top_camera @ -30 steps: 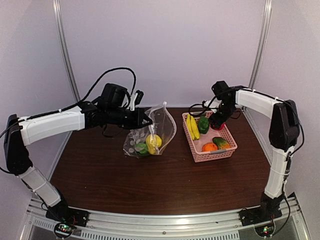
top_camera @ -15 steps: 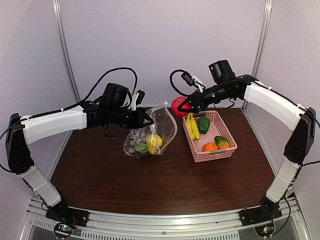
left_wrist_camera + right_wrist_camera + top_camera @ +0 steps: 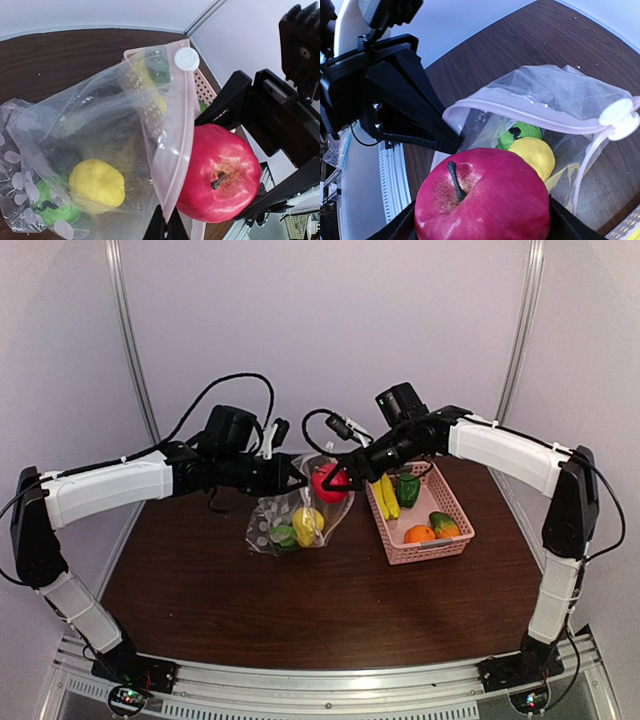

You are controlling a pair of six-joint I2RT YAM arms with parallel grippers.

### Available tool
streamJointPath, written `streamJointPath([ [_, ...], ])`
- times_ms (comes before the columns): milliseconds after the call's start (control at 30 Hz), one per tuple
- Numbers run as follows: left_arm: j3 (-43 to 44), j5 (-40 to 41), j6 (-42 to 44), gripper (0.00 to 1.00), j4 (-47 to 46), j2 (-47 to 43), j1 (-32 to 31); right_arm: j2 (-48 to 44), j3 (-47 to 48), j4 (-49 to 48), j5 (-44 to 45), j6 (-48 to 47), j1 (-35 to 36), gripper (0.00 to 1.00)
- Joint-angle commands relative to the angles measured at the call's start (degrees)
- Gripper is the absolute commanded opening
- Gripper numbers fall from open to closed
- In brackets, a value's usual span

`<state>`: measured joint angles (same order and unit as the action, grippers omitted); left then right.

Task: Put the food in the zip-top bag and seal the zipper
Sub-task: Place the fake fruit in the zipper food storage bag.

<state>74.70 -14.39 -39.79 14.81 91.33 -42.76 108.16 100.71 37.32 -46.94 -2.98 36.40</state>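
Observation:
My left gripper [image 3: 291,480] is shut on the mouth edge of the clear zip-top bag [image 3: 300,508] and holds it up open over the table. The pinched rim runs up from the fingertips [image 3: 161,226] to the white slider [image 3: 186,59] of the zipper [image 3: 530,111]. A yellow fruit [image 3: 97,182] and a green piece [image 3: 52,210] lie in the bag's bottom. My right gripper [image 3: 333,481] is opening around a red-pink fruit [image 3: 326,483], an apple with a dark stem [image 3: 482,200], right at the bag's mouth beside the rim [image 3: 217,172].
The pink latticed basket [image 3: 430,553] stands right of the bag and holds a banana bunch [image 3: 385,495], a green pepper [image 3: 407,488], an orange [image 3: 419,534] and an orange-green piece [image 3: 443,525]. Walls close in behind and at both sides.
My right arm lifted the red-pink fruit out of the basket and swung left with it to the bag's mouth. The left arm and the bag stayed put.

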Motion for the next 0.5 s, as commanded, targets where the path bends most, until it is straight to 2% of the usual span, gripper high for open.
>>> streamJointPath([
  [0, 0.8, -0.8, -0.2, 0.00, -2.8, -1.7, -0.2, -0.3, 1.3, -1.8, 8.5, 1.3, 1.1, 0.83],
  [100, 0.9, -0.8, -0.2, 0.00, -2.8, -1.8, -0.2, 0.0, 2.2, -1.7, 8.7, 1.8, 1.2, 0.96],
  [233, 1.7, -0.8, 0.1, 0.00, -1.9, -1.6, -0.2, 0.1, 6.3, 2.5, 7.0, 1.2, 1.1, 1.00],
  [333, 7.3, 3.0, 3.0, 0.00, 8.3, -0.9, 1.5, -2.6, 10.7, 6.1, 4.6, 0.1, 0.3, 0.99],
  [467, 24.2, 14.0, 12.9, 0.00, 24.9, -3.2, 3.0, -9.1, 11.3, 3.0, 3.2, 2.4, -3.7, 1.00],
])
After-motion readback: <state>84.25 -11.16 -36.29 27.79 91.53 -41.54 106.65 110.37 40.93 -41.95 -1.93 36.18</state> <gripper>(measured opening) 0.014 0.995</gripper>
